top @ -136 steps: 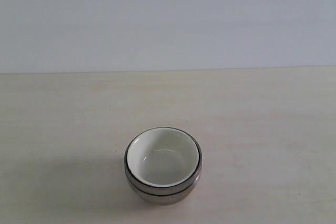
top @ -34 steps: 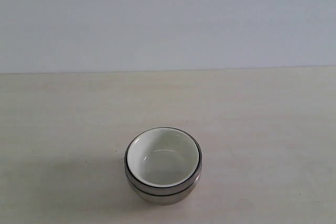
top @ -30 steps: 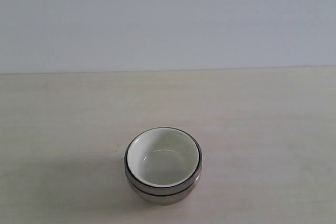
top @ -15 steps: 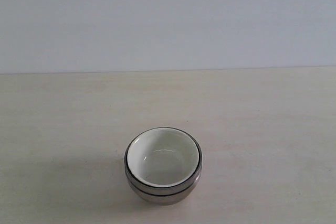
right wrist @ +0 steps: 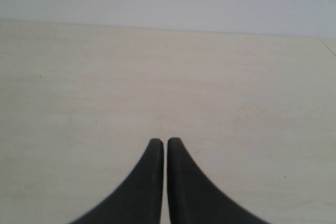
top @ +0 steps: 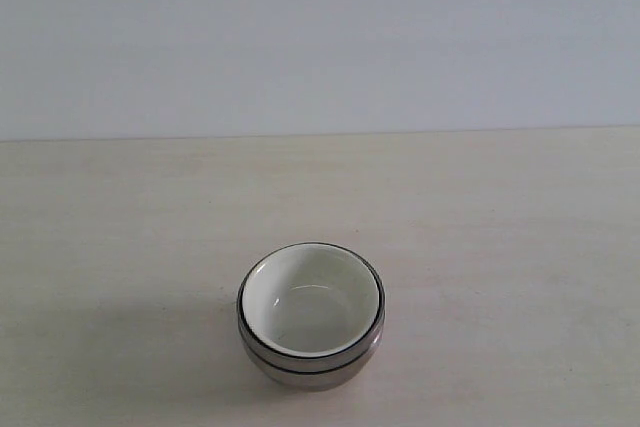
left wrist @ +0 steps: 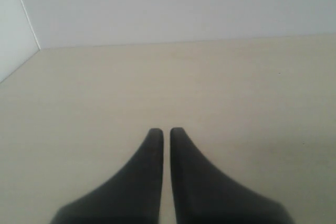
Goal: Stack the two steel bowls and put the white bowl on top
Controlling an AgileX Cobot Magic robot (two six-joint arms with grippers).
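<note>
In the exterior view the white bowl (top: 311, 299) sits nested inside the two steel bowls (top: 310, 365), which are stacked one in the other near the table's front middle. Only the steel rims and outer walls show. Neither arm appears in the exterior view. In the left wrist view my left gripper (left wrist: 163, 130) is shut, with nothing between its dark fingers, over bare table. In the right wrist view my right gripper (right wrist: 165, 141) is likewise shut and holds nothing. No bowl shows in either wrist view.
The pale wooden table (top: 500, 227) runs back to a plain grey-white wall (top: 320, 37). In the left wrist view a wall corner (left wrist: 23, 19) meets the table edge.
</note>
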